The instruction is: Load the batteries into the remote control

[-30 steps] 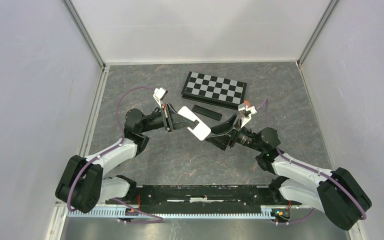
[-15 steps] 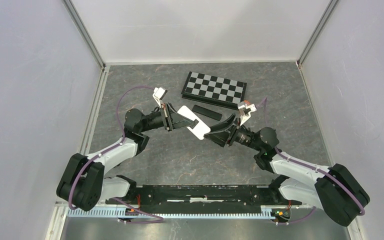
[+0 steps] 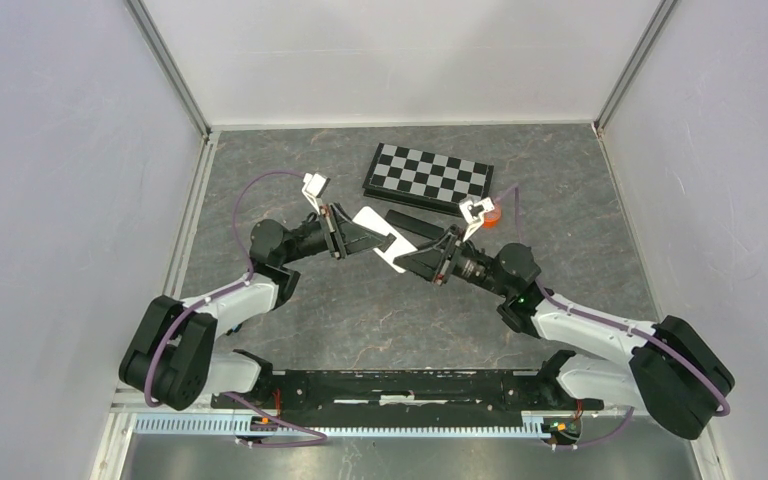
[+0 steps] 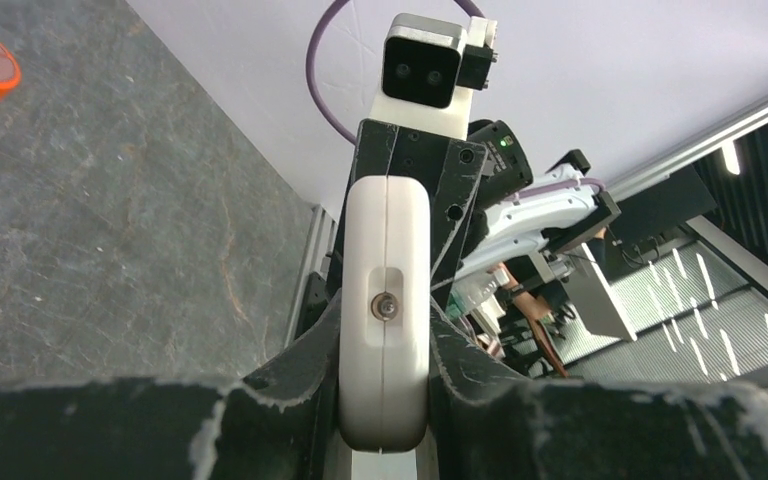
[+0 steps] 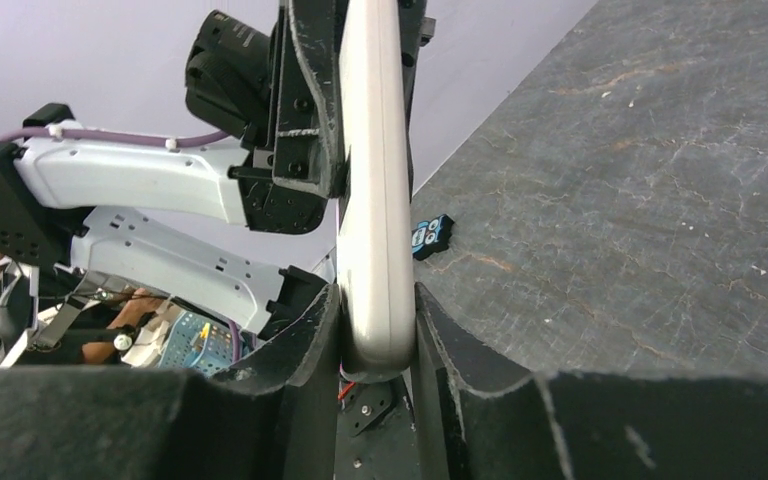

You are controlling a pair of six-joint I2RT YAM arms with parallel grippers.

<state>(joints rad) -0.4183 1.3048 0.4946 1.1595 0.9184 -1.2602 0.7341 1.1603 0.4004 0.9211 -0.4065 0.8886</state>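
Remote is white, slim, with rounded edges.

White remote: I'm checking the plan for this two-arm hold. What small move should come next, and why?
Probably ease open the right end effector: it and the left end effector both pinch the white remote, so neither is free to fetch batteries.

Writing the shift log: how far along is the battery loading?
Done: the white remote is picked up. In hand: the left claw and right claw both clamp it, the left near its middle, the right at one end. Left: no batteries show in any view, so loading looks unstarted.
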